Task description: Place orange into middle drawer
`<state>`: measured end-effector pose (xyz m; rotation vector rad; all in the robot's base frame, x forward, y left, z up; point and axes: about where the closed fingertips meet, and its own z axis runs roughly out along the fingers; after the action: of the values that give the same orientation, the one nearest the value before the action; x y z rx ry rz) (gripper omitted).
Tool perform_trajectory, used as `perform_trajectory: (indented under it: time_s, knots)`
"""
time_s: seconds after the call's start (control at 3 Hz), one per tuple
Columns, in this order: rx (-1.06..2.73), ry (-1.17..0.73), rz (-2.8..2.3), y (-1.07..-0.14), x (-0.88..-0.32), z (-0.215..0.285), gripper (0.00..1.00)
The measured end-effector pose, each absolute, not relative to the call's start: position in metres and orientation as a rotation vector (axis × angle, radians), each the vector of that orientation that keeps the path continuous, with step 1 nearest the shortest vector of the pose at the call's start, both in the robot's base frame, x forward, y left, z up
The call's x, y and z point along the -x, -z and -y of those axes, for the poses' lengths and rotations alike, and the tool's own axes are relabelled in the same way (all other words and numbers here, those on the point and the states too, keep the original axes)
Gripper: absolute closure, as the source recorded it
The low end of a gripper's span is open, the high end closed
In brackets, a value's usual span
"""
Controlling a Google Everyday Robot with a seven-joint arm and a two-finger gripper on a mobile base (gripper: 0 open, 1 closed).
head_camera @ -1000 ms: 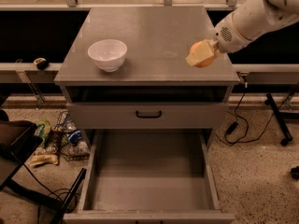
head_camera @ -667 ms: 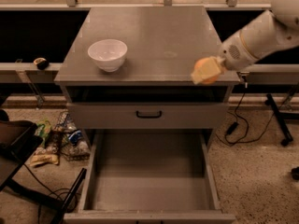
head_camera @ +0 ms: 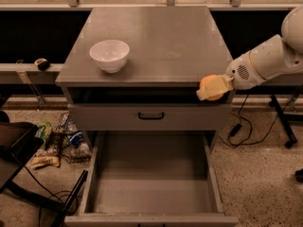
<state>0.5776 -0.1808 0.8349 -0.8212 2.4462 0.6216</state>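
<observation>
My gripper (head_camera: 213,88) is shut on the orange (head_camera: 207,82), a small round fruit showing between pale fingers. It hangs at the front right corner of the cabinet top (head_camera: 161,32), level with the top's front edge. The white arm reaches in from the right. The middle drawer (head_camera: 151,176) is pulled out wide open below, its flat grey floor bare. The orange is above and to the right of the drawer's back right corner.
A white bowl (head_camera: 109,55) stands on the left of the cabinet top. A closed grey drawer front with a black handle (head_camera: 151,116) sits above the open drawer. Clutter (head_camera: 66,141) and a dark chair base (head_camera: 16,150) lie on the floor at left; cables (head_camera: 241,122) at right.
The gripper has carried the orange down and forward, from over the right side of the cabinet top to its front right corner.
</observation>
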Motion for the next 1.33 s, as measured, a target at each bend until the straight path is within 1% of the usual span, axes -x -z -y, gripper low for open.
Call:
perform_trajectory:
  time_s: [0.33, 0.67, 1.0, 1.33]
  knots:
    - [0.81, -0.609, -2.485, -0.824, -0.579, 0.177, 1.0]
    - [0.741, -0.613, -2.567, -0.767, -0.561, 0.165, 1.0]
    - [0.634, -0.582, -2.677, -0.69, -0.539, 0.159, 1.0]
    - [0.507, -0.629, -2.758, -0.611, -0.525, 0.15, 1.0]
